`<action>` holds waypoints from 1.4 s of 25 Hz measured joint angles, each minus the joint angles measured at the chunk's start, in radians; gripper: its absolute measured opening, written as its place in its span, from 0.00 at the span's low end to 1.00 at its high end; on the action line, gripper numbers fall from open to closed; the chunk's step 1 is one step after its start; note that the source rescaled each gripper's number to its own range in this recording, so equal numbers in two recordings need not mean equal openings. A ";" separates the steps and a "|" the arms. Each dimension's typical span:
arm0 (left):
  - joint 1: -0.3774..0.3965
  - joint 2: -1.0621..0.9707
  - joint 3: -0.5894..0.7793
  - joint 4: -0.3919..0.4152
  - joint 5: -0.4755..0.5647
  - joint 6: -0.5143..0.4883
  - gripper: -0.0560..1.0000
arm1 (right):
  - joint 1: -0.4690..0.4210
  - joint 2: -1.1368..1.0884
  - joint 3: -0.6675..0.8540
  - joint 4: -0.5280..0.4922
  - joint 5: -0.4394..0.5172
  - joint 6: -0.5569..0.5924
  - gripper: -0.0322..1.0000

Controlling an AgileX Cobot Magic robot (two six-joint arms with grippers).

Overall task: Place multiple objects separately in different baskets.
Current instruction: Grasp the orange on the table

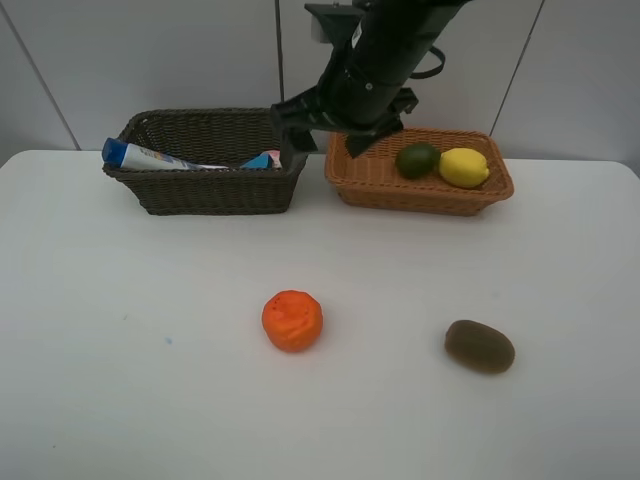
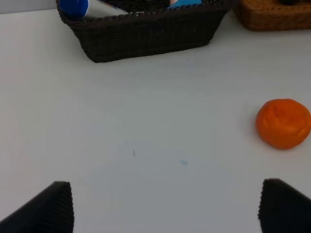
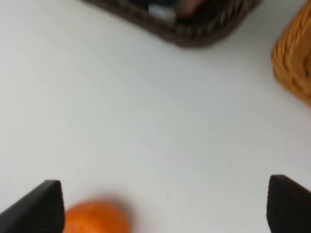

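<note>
The orange [image 1: 292, 320] and the brown kiwi [image 1: 479, 346] lie on the white table. A blue-capped white bottle [image 1: 150, 156] and a small pink-and-blue item [image 1: 262, 159] rest in the dark brown basket [image 1: 200, 190]. The light tan basket [image 1: 420, 195] holds the lime [image 1: 417, 160] and lemon [image 1: 463, 167]. My right gripper [image 1: 328, 138] hangs open and empty above the gap between the baskets; in its wrist view the gripper [image 3: 165, 206] shows the orange [image 3: 95, 218] below. My left gripper [image 2: 165, 208] is open and empty over bare table, with the orange [image 2: 283, 123] off to one side.
A pale wall stands close behind both baskets. The white table [image 1: 120, 350] stretches wide in front of them, bearing only the orange and the kiwi. The left arm does not show in the exterior high view.
</note>
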 joint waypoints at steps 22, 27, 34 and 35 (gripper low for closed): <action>0.000 0.000 0.000 0.000 0.000 0.000 1.00 | 0.224 -0.033 0.218 0.038 0.123 0.000 0.98; 0.000 0.000 0.000 0.000 0.000 0.000 1.00 | 0.224 0.011 0.233 0.045 0.005 -0.039 0.98; 0.000 0.000 0.000 0.000 0.000 0.000 1.00 | 0.224 0.087 0.233 0.070 -0.086 -0.107 0.98; 0.000 0.000 0.000 0.000 0.000 0.000 1.00 | 0.224 0.094 0.233 0.070 -0.097 -0.108 0.98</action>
